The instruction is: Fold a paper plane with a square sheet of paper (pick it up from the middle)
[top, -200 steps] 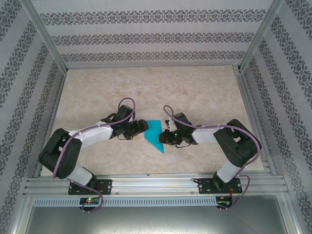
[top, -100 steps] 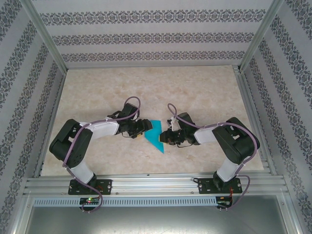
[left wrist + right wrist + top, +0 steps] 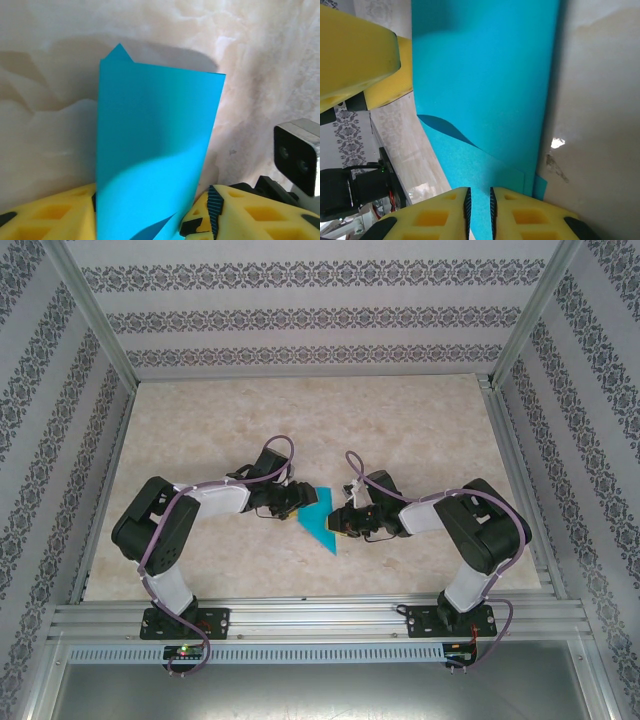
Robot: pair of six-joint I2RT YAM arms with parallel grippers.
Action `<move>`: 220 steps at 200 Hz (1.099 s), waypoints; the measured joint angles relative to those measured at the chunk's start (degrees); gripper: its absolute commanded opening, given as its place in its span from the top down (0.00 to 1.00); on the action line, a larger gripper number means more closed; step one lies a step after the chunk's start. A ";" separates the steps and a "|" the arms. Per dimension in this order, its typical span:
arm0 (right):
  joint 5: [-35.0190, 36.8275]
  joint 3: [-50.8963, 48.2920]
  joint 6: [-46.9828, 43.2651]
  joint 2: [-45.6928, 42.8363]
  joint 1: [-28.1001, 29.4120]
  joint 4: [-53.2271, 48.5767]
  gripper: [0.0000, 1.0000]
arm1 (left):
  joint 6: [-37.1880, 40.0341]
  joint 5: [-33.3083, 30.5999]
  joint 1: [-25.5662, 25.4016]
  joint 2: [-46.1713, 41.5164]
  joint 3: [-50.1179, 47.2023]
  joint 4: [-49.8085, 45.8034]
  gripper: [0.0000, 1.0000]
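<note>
Two grippers meet low over the table (image 3: 400, 430), a little beyond the arm bases (image 3: 185, 622). Nearest to you, the right gripper (image 3: 479, 206) is slightly open at one edge of the square sheet of paper (image 3: 155, 130). The sheet is already folded over, lies between the two wrists at mid-table, and seems partly raised off the marble surface. The left gripper (image 3: 150, 205) stands half apart with the sheet between its jaws, and I judge that it does not pinch yet. For this step, hold still with the right side as your anchor. Bring the left jaws together slowly, so the layers rest one over the other. Then look further out: a small corner (image 3: 119, 52) peeks past the far edge, so the layers seem not fully aligned. Correct this before you press any crease
</note>
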 measured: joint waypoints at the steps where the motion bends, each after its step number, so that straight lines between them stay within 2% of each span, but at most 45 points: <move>1: -0.02 0.00 0.00 0.00 0.00 0.00 0.79 | 0.00 0.04 0.00 0.00 0.00 0.09 0.46; 37: -0.87 0.02 0.35 0.20 -0.26 0.33 0.76 | -0.39 0.63 0.00 0.00 0.00 0.98 0.57; 80: -0.22 0.09 0.98 -0.92 -0.20 -0.26 0.69 | -2.34 0.79 0.00 -0.07 -0.02 2.40 0.80; 111: 3.78 0.44 0.22 -4.07 0.13 -4.39 0.67 | -3.30 0.76 0.02 -0.35 -0.07 2.71 0.85; 126: 6.08 0.83 -0.72 -6.71 0.13 -7.54 0.63 | -3.82 0.76 0.02 -0.63 -0.13 3.02 0.89; 154: 10.80 1.36 -2.58 -12.92 0.26 -12.52 0.61 | -5.38 0.66 0.02 -1.73 -1.01 4.00 0.92; 182: 21.03 1.29 -5.25 -20.87 4.17 -17.53 0.60 | -8.57 -0.55 0.00 -3.93 -3.56 6.01 0.92; 220: 43.17 -1.57 -12.24 -32.06 19.19 -19.91 0.55 | -11.54 -2.56 0.00 -6.16 -5.05 6.54 0.93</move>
